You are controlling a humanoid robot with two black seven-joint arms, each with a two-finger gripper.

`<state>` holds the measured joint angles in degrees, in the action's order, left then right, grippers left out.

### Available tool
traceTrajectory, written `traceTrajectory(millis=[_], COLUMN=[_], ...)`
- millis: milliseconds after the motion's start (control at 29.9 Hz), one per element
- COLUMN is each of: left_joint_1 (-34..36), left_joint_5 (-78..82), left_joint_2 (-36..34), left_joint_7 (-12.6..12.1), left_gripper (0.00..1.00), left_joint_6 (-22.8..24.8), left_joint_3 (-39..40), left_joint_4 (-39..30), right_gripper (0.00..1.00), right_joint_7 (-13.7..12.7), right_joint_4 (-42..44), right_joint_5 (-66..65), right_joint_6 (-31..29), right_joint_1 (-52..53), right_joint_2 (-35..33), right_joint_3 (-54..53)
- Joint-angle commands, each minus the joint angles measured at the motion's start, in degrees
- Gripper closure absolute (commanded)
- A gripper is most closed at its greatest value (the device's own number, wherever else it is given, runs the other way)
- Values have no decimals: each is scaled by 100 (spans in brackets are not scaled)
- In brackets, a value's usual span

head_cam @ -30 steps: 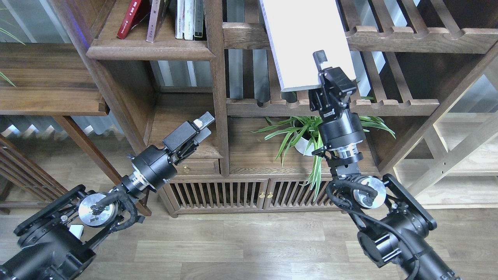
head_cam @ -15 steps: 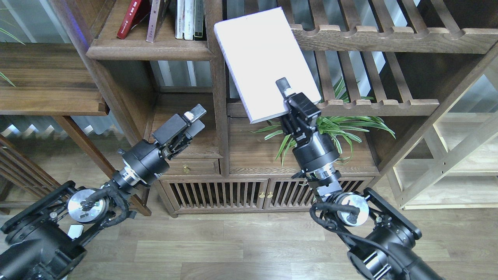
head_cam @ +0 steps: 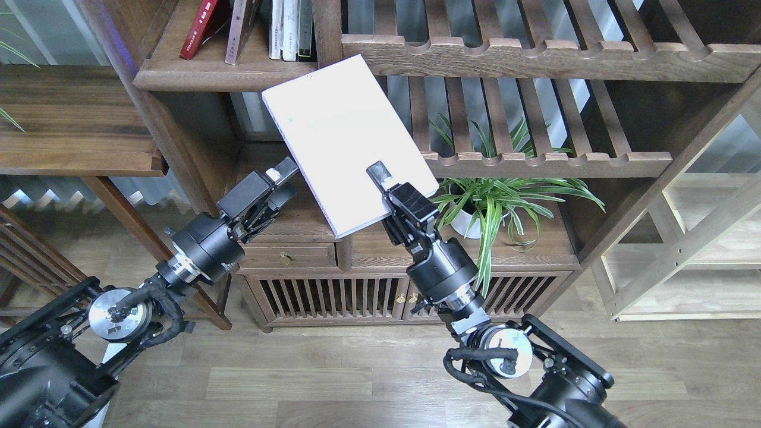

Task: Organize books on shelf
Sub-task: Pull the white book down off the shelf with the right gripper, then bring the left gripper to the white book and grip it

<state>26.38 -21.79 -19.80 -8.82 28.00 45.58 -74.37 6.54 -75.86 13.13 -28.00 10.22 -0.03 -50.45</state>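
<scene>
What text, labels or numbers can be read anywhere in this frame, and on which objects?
None can be read.
red book: pale marks down the spine, too small and blurred.
thin white-spined books: faint spine print, illegible.
white book in the right gripper: cover looks blank.
left gripper: no markings visible.
</scene>
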Motion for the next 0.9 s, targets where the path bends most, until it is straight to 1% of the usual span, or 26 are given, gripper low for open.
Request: traceTrajectory(millis=[0,435,735,869], left_joint_1=[-62,-168,-107,-106], left_joint_5=[9,9,35,70], left_joint_2=[-102,-305,-243,-243], left_joint_7=[-6,3,-15,-15], left_gripper=[2,2,2,1], left_joint_6=[0,0,0,0], left_joint_3=[-32,-40,-49,-32], left_joint_4=[11,2,-42,-182], right_gripper=[97,97,97,97], right_joint_7=[-4,-4,-4,-4], right_joint_4=[27,177,247,291], right_joint_5=[-4,-30,-30,-30], right_joint_6=[0,0,0,0], right_joint_1=[-3,-12,-47,-56], right_joint_2=[3,3,3,3], right_joint_3=[-44,-79,-70,-27])
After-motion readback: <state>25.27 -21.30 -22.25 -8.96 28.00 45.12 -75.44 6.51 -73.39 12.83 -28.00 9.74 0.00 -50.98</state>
